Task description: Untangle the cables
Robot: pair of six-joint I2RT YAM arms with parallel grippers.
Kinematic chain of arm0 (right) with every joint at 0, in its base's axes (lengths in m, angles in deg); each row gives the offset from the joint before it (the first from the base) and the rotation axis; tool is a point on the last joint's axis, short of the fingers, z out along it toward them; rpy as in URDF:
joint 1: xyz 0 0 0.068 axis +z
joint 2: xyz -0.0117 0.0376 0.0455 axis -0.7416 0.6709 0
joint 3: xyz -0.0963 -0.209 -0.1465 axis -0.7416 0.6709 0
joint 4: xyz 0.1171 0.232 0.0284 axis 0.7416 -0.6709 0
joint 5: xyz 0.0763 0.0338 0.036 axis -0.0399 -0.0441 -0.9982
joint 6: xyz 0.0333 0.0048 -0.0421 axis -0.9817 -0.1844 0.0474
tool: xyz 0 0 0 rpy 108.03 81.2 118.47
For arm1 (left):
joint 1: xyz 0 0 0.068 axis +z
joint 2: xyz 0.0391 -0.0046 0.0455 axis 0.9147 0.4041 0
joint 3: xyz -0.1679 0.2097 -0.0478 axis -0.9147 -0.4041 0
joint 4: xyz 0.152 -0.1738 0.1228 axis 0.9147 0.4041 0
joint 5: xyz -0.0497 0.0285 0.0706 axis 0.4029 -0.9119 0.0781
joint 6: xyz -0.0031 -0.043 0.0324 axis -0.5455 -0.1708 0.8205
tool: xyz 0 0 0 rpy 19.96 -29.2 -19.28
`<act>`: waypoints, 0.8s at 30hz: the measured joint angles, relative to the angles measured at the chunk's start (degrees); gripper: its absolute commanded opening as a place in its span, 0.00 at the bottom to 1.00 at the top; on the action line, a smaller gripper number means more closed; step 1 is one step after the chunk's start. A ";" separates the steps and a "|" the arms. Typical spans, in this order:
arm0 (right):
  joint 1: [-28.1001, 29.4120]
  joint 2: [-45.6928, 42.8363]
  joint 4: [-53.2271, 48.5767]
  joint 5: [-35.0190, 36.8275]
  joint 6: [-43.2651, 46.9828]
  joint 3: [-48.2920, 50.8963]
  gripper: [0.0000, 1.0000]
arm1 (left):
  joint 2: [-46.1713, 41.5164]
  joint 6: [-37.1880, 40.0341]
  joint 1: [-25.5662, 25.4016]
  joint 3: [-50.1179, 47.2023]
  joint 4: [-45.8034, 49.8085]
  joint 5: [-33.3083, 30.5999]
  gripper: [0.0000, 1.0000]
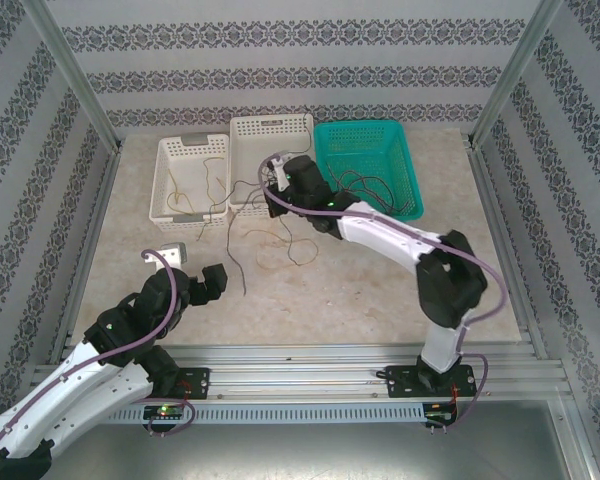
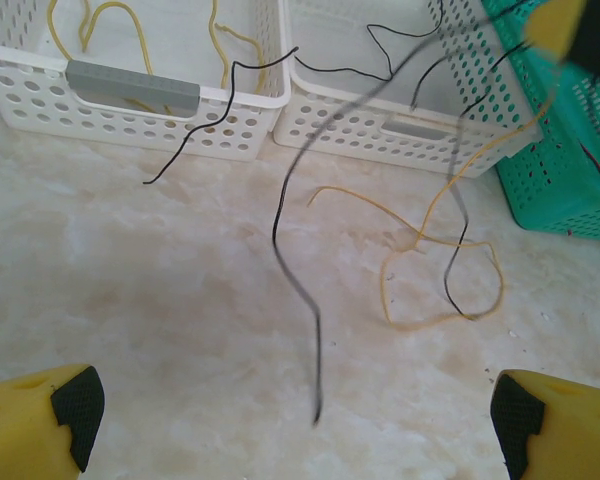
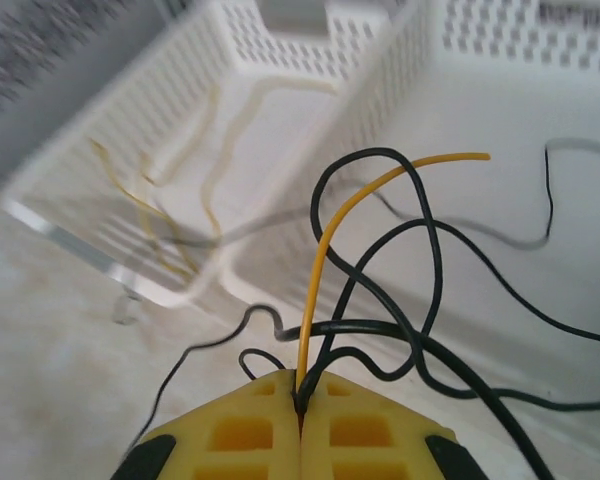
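Note:
My right gripper [image 3: 301, 392] is shut on the cables: an orange cable [image 3: 330, 250] and looping black cables [image 3: 432, 290] rise from between its yellow fingers. In the top view it [image 1: 278, 200] hovers at the front rim of the middle white basket [image 1: 270, 128]. From there, black and yellow cables [image 1: 270, 240] trail down onto the table. In the left wrist view a dark cable [image 2: 298, 280] hangs over the table and a yellow loop [image 2: 440, 290] lies on it. My left gripper [image 2: 300, 425] stands open, high over bare table [image 1: 202, 280], holding nothing.
Three baskets line the back: a left white basket [image 1: 190, 180] with yellow cables inside, the middle white one, and a teal basket [image 1: 370, 160] holding thin cables. Metal frame posts and patterned walls close in the sides. Bare table lies in front of the cables.

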State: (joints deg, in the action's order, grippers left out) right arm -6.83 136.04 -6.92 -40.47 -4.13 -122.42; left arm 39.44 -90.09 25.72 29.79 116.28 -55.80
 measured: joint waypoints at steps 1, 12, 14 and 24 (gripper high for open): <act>0.00 -2.58 0.17 -1.55 -0.02 1.01 0.00 | 0.15 0.04 0.00 0.00 -0.42 0.09 1.00; 0.00 -20.87 4.72 -21.29 -3.80 14.99 0.00 | 3.04 2.71 0.00 0.68 -13.46 6.23 1.00; 0.00 -22.34 4.76 -23.58 -4.02 16.48 0.00 | 3.04 3.39 0.00 0.76 -16.55 7.10 1.00; 0.00 -29.16 5.97 -31.54 -4.48 22.86 0.00 | 10.49 5.75 3.89 3.87 -27.21 17.38 1.00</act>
State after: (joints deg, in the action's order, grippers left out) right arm -6.83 106.88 -0.95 -72.00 -8.61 -99.56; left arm 49.94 -84.34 29.61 33.66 89.07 -38.43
